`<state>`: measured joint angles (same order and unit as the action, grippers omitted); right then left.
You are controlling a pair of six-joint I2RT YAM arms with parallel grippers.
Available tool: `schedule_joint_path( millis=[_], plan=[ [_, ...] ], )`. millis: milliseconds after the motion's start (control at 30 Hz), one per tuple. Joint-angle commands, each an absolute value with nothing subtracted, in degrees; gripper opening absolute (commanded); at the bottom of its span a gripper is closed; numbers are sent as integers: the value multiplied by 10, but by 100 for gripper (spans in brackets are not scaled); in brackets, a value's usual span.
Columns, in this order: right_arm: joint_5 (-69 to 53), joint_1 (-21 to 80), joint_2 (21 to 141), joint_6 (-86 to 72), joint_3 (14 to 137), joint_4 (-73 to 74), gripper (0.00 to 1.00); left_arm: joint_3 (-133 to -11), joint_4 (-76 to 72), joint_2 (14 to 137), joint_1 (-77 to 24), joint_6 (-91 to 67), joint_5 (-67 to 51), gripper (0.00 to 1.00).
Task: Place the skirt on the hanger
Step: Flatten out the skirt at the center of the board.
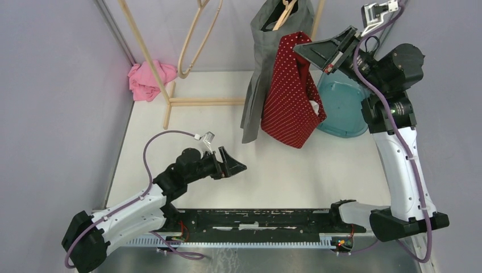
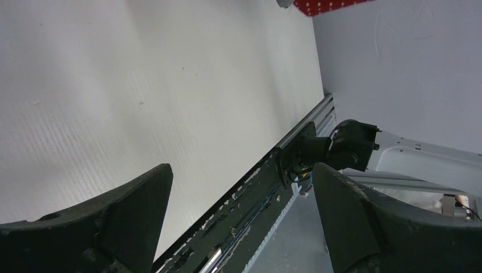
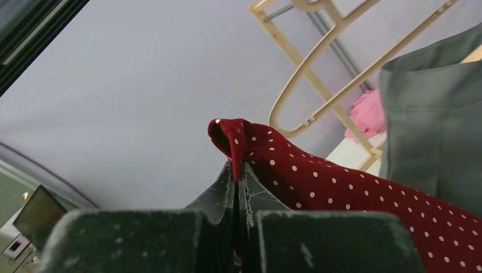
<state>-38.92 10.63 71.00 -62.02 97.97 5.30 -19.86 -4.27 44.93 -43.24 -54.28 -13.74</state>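
Pinching skirt [image 3: 341,187] in right claw [image 3: 235,172]

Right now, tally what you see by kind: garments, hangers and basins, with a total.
Garments: 3, red dotted skirt, grey garment, pink cloth
Hangers: 2, empty hanger, second hanger inside the grey garment
Basins: 1, teal basin
Total: 6

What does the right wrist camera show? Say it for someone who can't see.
Shut jaws pinch a fold of the red dotted skirt, holding it up. Behind it hang a bare wooden hanger and a grey garment, against a pale purple wall.
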Motion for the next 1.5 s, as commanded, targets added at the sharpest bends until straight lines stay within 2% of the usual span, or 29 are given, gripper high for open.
schedule_joint_path(
  millis=[0,367,667,1000,1133,1267,1467],
  plan=[
    [-401,151,706,-596,1008,32,1,-213,-83,459,-435,-557,-115,99],
    [-437,189,688,-555,956,75,1,-159,-37,358,-435,-585,18,99],
    [-447,193,669,-562,940,71,1,-103,-162,447,-435,-634,5,99],
    [-451,197,695,-558,905,38,1,-140,-170,496,-437,-618,-12,99],
    [-453,198,700,-521,900,74,1,-150,-171,511,-437,-615,-13,100],
    [-465,199,705,-472,899,113,1,-154,-161,495,-437,-611,-9,93],
    [-482,204,716,-480,861,77,1,-181,-141,494,-437,-599,-20,70]
  ],
)
